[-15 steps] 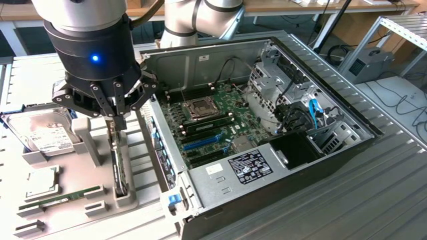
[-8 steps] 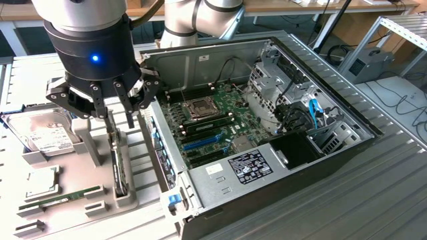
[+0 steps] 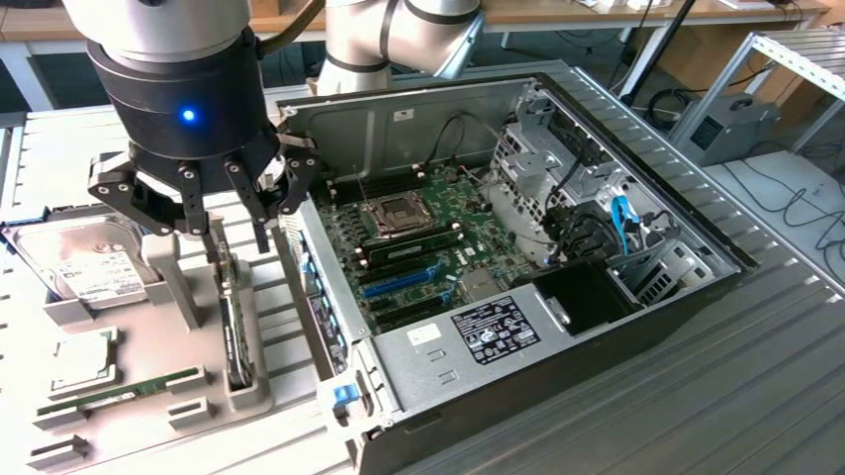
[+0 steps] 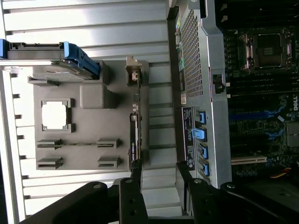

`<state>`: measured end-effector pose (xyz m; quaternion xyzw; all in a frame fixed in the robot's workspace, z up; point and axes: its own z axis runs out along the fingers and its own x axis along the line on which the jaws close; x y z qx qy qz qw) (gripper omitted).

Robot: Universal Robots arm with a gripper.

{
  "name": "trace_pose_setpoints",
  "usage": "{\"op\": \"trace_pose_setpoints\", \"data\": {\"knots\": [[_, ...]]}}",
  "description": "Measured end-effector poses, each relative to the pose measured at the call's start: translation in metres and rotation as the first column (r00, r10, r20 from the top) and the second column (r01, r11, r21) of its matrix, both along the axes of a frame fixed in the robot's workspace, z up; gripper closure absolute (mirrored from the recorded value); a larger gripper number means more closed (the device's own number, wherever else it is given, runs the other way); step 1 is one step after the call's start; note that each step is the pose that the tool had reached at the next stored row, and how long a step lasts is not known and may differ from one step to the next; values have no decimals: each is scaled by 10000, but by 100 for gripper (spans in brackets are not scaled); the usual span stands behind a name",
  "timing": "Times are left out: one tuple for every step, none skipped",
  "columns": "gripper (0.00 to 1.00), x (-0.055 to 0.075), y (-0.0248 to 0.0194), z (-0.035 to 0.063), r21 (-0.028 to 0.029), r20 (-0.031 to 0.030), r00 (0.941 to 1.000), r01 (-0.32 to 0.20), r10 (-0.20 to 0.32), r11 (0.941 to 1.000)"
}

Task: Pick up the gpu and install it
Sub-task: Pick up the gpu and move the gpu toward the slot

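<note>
The gpu (image 3: 236, 327) is a thin black card standing on edge in a slot of the grey parts holder (image 3: 185, 297), beside the open computer case (image 3: 634, 297). My gripper (image 3: 237, 245) hangs just above the card's far end, open, with nothing between its fingers. In the wrist view the gpu (image 4: 134, 126) runs as a dark strip along the holder's edge. There my gripper (image 4: 160, 179) is spread, with one fingertip (image 4: 136, 170) over the card's end and the other toward the case wall.
The holder also carries a hard drive (image 3: 86, 262) in a blue frame (image 4: 79, 58), a CPU (image 3: 82, 361) and a green RAM stick (image 3: 119, 391). Inside the case the motherboard (image 3: 422, 233) shows blue expansion slots (image 3: 403, 282). Ribbed metal table (image 3: 739, 396) surrounds everything.
</note>
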<state>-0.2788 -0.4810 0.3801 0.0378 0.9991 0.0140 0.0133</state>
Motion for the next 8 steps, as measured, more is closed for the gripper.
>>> {"op": "trace_pose_setpoints", "data": {"knots": [[58, 0, 0, -5, 2, 1, 10000, 0, 0, 10000], [58, 0, 0, -9, 1, 1, 10000, 0, 0, 10000], [58, 0, 0, -10, 0, 0, 10000, 0, 0, 10000], [58, 0, 0, -13, 1, 0, 10000, 0, 0, 10000], [58, 0, 0, -15, 1, 1, 10000, 0, 0, 10000], [58, 0, 0, -17, 1, 1, 10000, 0, 0, 10000], [58, 0, 0, -19, 1, 1, 10000, 0, 0, 10000], [58, 0, 0, -22, 1, 1, 10000, 0, 0, 10000]]}}
